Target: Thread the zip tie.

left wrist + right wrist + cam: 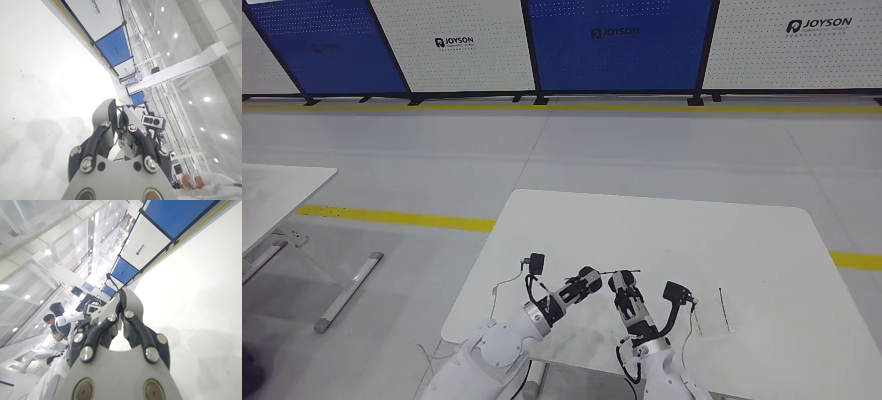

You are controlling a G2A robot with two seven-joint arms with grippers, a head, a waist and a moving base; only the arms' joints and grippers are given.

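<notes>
A thin black zip tie [627,270] hangs just above the white table [722,240], near its front edge, between my two grippers. My left gripper [591,278] is closing on one part of the tie. In the left wrist view its fingertips [113,111] are still apart around the black strip [121,110]. My right gripper [621,283] sits close beside it, shut on the tie. In the right wrist view the strip [113,283] sticks out past the right gripper [122,294] and ends in the small square head [108,276]. The two grippers are almost touching.
Two more thin ties [729,309] lie flat on the table to the right of the arms. The far half of the table is bare. A second white table [272,190] stands off to the left across the floor.
</notes>
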